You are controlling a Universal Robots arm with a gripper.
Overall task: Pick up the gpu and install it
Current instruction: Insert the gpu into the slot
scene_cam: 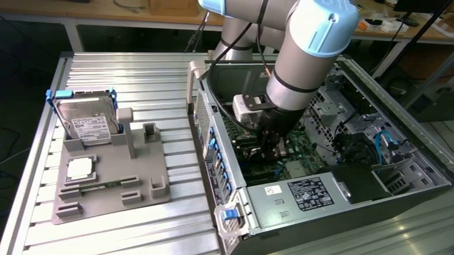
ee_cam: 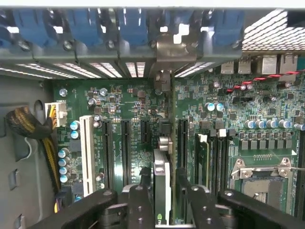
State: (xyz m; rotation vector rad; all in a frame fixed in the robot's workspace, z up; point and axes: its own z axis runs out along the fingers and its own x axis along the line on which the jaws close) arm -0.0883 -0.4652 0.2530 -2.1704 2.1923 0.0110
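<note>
In the wrist view the gpu (ee_cam: 162,183) stands edge-on between my two black fingers (ee_cam: 141,200), and the gripper (ee_cam: 163,179) is opening around it. The card hangs over the green motherboard (ee_cam: 124,109), in line with the long black expansion slots (ee_cam: 182,138). Its silvery bracket end (ee_cam: 170,47) meets the rear slot openings under the blue clips. Whether its edge sits in a slot is hidden. In the exterior view the gripper (scene_cam: 271,151) reaches down into the open computer case (scene_cam: 212,154), with the card hidden behind the wrist.
On the exterior view's left a grey fixture (scene_cam: 145,183) holds a silver hard drive (scene_cam: 89,125), a processor chip (scene_cam: 80,169) and a memory stick (scene_cam: 95,185). Inside the case are a power supply (scene_cam: 305,194), drive cages, and a yellow-black cable bundle (ee_cam: 28,126).
</note>
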